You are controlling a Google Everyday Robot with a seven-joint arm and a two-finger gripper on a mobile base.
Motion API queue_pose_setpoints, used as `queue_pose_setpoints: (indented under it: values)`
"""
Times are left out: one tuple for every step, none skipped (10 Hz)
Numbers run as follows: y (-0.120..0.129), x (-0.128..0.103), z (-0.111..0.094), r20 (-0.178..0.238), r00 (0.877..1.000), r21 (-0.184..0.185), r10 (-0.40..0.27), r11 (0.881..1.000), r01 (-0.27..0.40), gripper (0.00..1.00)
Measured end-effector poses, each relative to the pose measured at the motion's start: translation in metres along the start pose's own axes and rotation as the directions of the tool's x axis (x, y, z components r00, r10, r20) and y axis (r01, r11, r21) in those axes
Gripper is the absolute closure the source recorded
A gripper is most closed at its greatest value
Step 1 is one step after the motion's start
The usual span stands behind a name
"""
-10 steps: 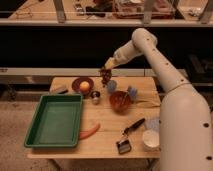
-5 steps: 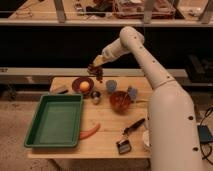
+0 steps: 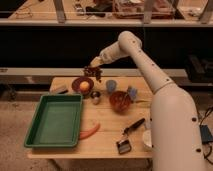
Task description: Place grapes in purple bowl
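Since half a second ago, the arm (image 3: 146, 61) has carried the gripper (image 3: 94, 67) slightly toward the left edge of the counter (image 3: 110, 123). The gripper is clamped on the grapes (image 3: 93, 74), held aloft over the right side of the purple bowl (image 3: 75, 85) by the far edge. Recommended: centre further left, lower, and release clear of the orange fruit (image 3: 84, 86). The bunch hangs downward, and its long axis appears roughly parallel to the far edge.

Dim warm indoor light, dark background, soft shadows on table (image 3: 107, 136), claw (image 3: 93, 69) holding grapes (image 3: 95, 75) near purple bowl (image 3: 75, 85)
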Motion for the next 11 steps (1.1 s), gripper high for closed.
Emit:
queue_pose_setpoints:
  values:
    - [-0.0002,0.0001,0.0001,0.000,1.000,0.000,0.000,1.000,0.000,1.00]
    - [-0.0006,0.0003,0.0006,0.001,1.000,0.001,-0.001,1.000,0.001,1.00]
    - [-0.0015,0.0007,0.0015,0.001,1.000,0.002,-0.002,1.000,0.002,1.00]
    - [-0.0012,0.0005,0.0013,0.001,1.000,0.002,-0.001,1.000,0.001,1.00]
    - [-0.0007,0.0003,0.0007,0.001,1.000,0.001,-0.001,1.000,0.001,1.00]
    - [-0.0006,0.0001,0.0009,0.001,1.000,0.001,-0.001,1.000,0.001,1.00]
    - [-0.0004,-0.0008,0.0023,0.003,1.000,0.002,0.000,1.000,0.000,1.00]
    - [-0.0006,-0.0003,0.0018,0.002,1.000,0.002,0.000,1.000,0.000,1.00]
    - [-0.0004,-0.0005,0.0018,0.002,1.000,0.002,0.000,1.000,0.000,1.00]
    - [-0.0001,-0.0007,0.0016,0.002,1.000,0.002,0.001,1.000,-0.001,1.00]
    - [-0.0004,-0.0004,0.0017,0.002,1.000,0.002,0.000,1.000,0.000,1.00]
